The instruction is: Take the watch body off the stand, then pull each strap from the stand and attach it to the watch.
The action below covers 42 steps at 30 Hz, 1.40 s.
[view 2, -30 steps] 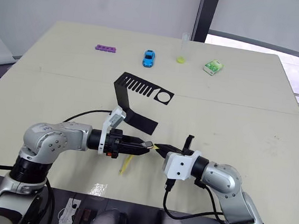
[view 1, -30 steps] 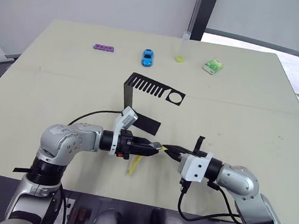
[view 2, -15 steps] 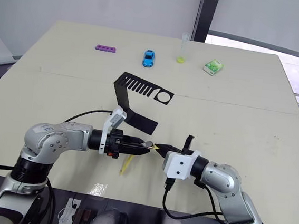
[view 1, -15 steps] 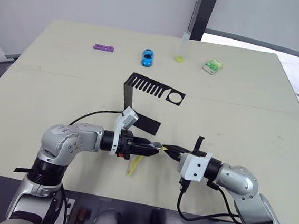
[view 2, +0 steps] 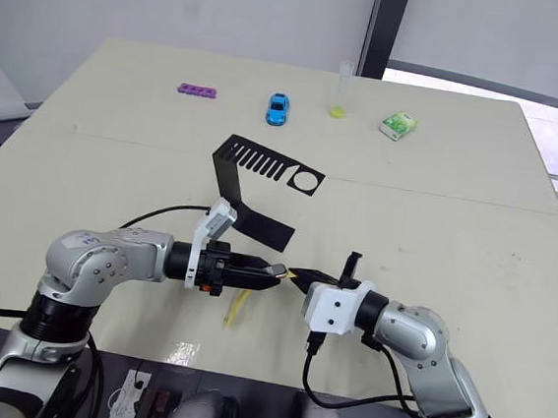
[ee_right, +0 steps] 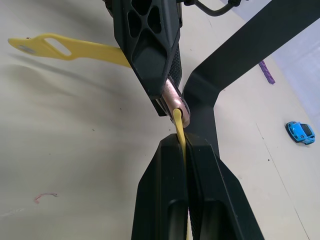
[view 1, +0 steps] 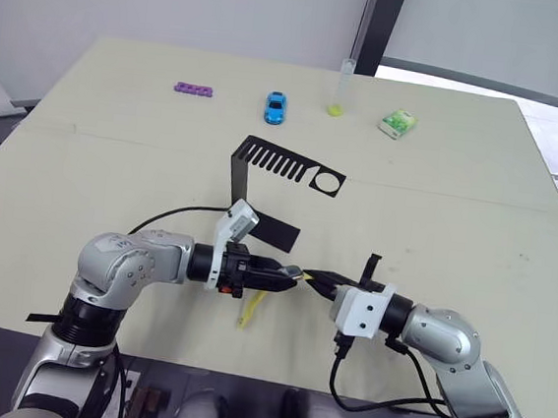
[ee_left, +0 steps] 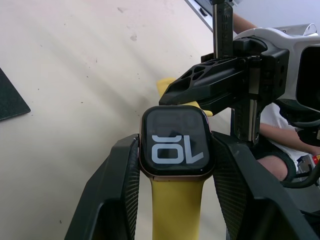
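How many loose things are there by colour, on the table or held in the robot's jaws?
Yellow: 2, strap on the watch, second strap
Black: 2, watch body, stand
Blue: 1, toy car
Purple: 1, bar
Green: 1, packet
Clear: 1, tube
Total: 8

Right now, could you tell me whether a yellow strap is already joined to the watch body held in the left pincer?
Yes: in the left wrist view a yellow strap runs straight out of the watch body, which the left pincer clamps.
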Available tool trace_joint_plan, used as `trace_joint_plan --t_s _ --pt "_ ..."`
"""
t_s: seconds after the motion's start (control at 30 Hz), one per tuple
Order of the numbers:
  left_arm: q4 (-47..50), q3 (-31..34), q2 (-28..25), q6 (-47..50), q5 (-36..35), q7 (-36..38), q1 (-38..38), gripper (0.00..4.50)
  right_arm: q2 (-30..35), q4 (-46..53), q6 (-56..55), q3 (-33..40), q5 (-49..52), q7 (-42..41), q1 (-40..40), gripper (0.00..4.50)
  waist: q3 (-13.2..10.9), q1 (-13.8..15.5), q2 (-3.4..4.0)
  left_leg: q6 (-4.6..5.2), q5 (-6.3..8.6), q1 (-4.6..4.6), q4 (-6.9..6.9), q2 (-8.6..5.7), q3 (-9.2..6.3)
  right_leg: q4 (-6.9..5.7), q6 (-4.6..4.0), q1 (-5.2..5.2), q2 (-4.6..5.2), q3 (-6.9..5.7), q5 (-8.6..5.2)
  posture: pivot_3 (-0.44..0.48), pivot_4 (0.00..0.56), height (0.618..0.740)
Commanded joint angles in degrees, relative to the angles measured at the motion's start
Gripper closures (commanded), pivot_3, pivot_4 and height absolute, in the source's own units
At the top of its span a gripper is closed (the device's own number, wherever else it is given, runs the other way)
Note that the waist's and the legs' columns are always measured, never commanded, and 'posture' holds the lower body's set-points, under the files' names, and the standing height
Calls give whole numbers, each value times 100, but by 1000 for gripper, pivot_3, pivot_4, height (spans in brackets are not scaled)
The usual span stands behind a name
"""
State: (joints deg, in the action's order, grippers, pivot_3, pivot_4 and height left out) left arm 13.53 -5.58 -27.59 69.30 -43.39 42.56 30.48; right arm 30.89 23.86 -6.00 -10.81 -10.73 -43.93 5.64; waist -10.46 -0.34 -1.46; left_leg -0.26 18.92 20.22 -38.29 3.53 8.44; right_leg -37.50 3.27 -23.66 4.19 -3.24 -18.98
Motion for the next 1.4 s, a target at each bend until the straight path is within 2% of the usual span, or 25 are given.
trace_joint_plan --t_s 0.03,1.4 --pt "333 -215 135 -27 -150 94 -13 2898 -103 243 -56 -96 88 139 132 4500 0 0 0 0 0 0 0 0 0 0 0 0 0 0 0 0 150 740" --pt "288 -210 246 -43 -82 -89 0 2898 -135 251 28 -161 7 138 174 4500 0 -1 0 0 0 0 0 0 0 0 0 0 0 0 0 0 150 740"
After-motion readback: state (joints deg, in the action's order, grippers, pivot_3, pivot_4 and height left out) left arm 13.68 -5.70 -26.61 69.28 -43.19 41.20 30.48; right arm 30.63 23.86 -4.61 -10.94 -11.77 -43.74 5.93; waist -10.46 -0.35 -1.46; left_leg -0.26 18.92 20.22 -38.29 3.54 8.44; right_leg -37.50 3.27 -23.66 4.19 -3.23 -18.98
